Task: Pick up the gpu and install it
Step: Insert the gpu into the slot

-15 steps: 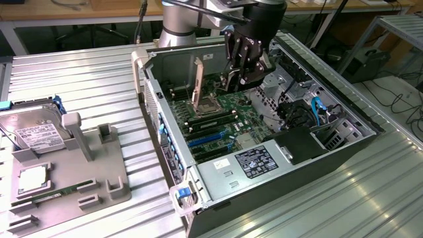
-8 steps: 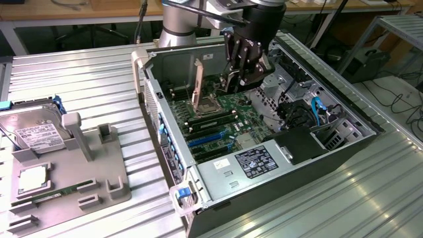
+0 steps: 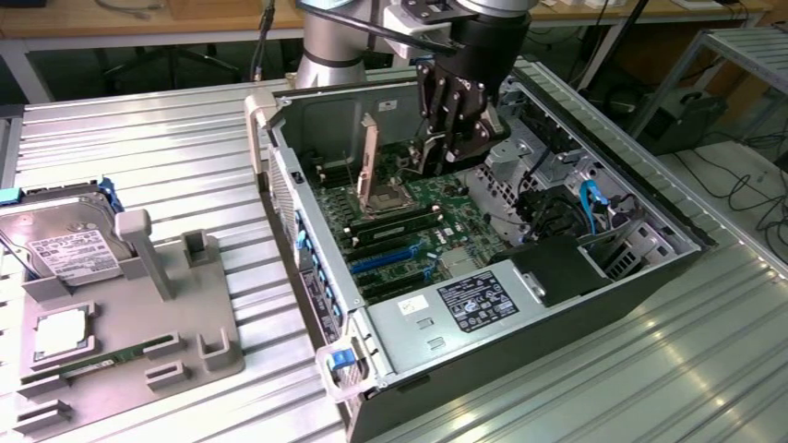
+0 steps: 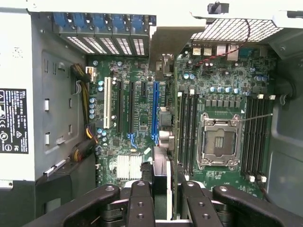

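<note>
My gripper [image 3: 434, 159] reaches down into the open computer case [image 3: 277, 166], over the far end of the motherboard [image 3: 425, 231]. Seen from the wrist, the gpu [image 4: 162, 158] runs edge-on away from the black fingers [image 4: 140, 198], which are shut on its near end. Its metal bracket [image 4: 166, 47] points toward the case's rear slot covers [image 4: 102, 45]. The card hangs in line with the gap between the blue slot [image 4: 155, 113] and the memory slots [image 4: 185, 127]. I cannot tell whether it touches the board. A thin tan strip [image 3: 365, 157] stands upright just to the exterior view's left of the gripper.
An open processor socket [image 4: 218, 141] lies beside the memory slots. The power supply [image 3: 474, 300] fills the case's near end, with cables and blue connectors [image 3: 589, 208] on the exterior view's right. Outside, a grey fixture [image 3: 136, 314] carries a hard drive [image 3: 68, 245] and a memory stick [image 3: 111, 360].
</note>
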{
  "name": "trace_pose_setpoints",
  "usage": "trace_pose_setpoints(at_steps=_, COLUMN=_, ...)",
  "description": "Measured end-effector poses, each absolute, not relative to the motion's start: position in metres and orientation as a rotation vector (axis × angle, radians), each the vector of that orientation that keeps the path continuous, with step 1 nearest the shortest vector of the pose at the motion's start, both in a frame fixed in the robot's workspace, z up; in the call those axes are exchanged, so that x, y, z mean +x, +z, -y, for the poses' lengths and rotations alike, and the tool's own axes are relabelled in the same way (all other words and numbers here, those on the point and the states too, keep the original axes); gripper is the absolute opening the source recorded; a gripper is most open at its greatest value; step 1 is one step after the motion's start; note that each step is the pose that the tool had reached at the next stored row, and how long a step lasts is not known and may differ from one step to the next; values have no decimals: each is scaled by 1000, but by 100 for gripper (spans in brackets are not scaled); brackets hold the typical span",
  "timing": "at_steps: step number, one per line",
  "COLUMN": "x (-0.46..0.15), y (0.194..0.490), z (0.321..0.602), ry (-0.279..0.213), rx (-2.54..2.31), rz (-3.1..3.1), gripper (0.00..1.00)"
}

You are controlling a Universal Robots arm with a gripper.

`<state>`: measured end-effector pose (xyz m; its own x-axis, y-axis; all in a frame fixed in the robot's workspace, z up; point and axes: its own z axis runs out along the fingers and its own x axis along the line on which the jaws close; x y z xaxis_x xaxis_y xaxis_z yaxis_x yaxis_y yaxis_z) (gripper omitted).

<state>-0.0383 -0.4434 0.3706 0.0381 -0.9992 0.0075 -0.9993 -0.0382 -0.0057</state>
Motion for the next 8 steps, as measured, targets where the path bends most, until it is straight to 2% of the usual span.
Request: trace_pose_setpoints(at_steps=8, x=-38, y=367, z=443, ry=15, rx=2263, rz=2178, gripper=28)
